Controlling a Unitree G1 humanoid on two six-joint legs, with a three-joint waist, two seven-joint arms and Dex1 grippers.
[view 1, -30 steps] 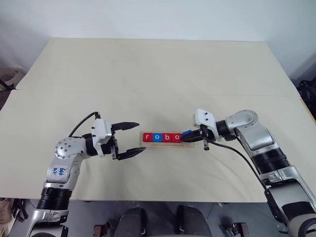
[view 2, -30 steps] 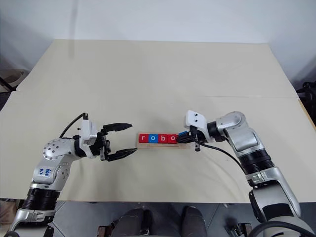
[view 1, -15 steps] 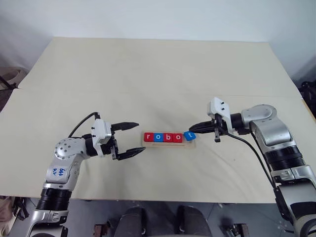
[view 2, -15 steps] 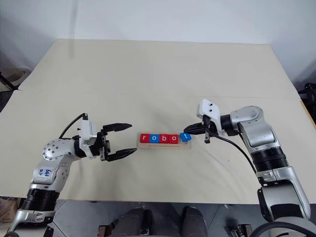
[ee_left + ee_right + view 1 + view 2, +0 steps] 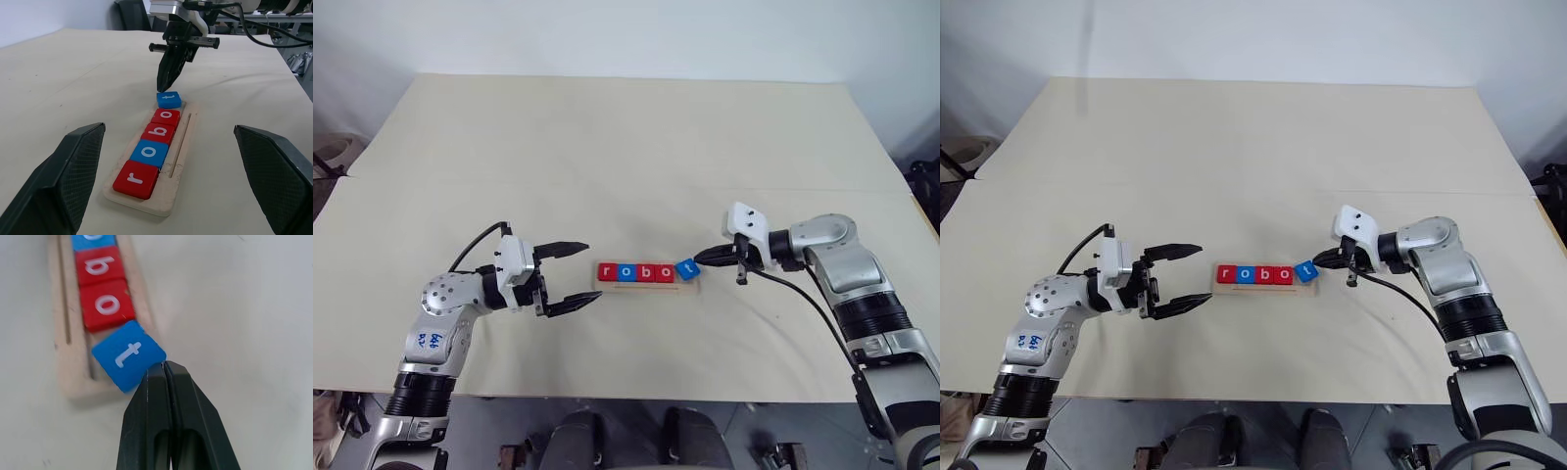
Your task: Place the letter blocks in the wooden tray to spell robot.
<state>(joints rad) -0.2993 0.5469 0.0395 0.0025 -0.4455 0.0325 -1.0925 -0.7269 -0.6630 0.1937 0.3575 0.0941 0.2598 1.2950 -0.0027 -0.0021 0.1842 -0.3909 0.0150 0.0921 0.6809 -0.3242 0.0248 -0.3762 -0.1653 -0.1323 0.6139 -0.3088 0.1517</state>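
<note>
Four letter blocks sit in the wooden tray; the blue t block lies crooked over its end. The right pincer, clenched empty, touches it; the left pincer gapes.

1. Tray: long, narrow, pale wood with a raised rim and a thin groove along one side; it lies flat on the tabletop.
2. Red r, blue o, red b and red o lie flat in the tray, touching in a row, and read "robo".
3. Blue t sits at the tray's right end, turned askew, one corner over the rim, not seated level with the row.
</note>
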